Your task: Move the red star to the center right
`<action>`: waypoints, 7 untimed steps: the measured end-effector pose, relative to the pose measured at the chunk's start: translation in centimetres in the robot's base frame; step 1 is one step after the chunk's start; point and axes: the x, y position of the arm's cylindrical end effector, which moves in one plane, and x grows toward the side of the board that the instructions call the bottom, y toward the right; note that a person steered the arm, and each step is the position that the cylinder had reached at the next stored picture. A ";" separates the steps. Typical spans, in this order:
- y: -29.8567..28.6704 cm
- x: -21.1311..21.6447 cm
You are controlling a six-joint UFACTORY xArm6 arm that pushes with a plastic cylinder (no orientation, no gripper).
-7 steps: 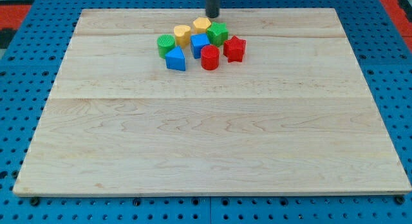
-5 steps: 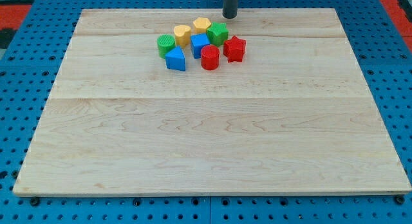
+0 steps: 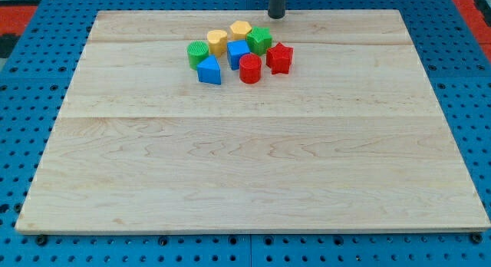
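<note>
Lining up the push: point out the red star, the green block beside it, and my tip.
red star [image 3: 280,58], camera view, centre of its top face.
green block [image 3: 258,40], camera view, its top face.
my tip [image 3: 276,15], camera view, rod's lower end, above the star toward the view's top.

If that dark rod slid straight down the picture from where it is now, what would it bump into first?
Most likely the red star. My tip sits at the view's top, just above it and touching nothing. The green block lies slightly left of that line, though depth is hard to judge.

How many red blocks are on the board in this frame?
2. The red star sits at the cluster's right edge; a red cylinder stands just to its left, at the cluster's bottom. None looks hidden. My tip is above the cluster, touching nothing.
</note>
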 end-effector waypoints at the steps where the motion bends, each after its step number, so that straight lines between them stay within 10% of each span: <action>1: 0.8 0.8; 7: -3.3 12.1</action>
